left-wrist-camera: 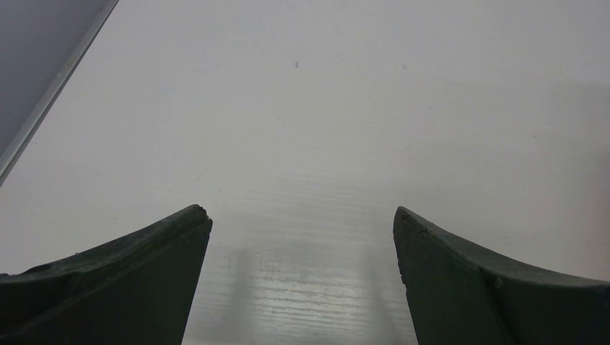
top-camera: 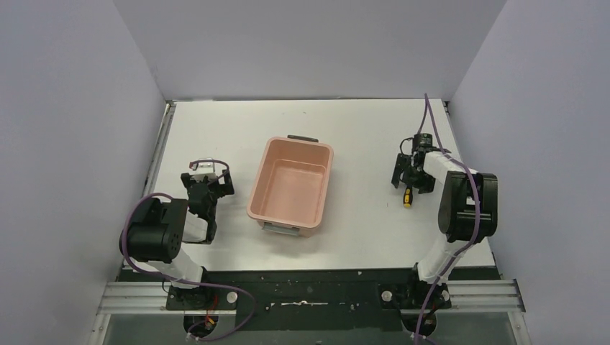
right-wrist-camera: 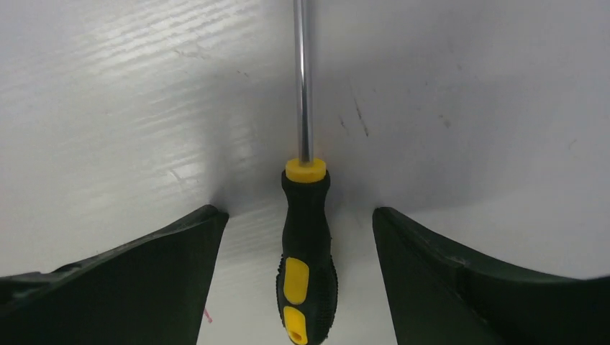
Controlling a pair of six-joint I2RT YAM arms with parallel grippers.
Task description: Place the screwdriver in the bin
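Right tool point(right-wrist-camera: 296, 213) straddling screwdriver point(right-wrist-camera: 306, 248), gaps both sides

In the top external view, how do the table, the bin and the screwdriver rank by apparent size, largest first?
Largest: the table.
Next: the bin.
Smallest by far: the screwdriver, though the right gripper above it hides part of it.

White desk top point(top-camera: 360, 122), matt, faint scuffs nr right edge. Pale grey walls point(top-camera: 302, 43) at left, far and right edges. Alu rail point(top-camera: 162, 144) along left edge. Black base strip point(top-camera: 309, 284) at near edge, w/ small white specks. Alu extrusions point(top-camera: 133, 296) at both near corners.
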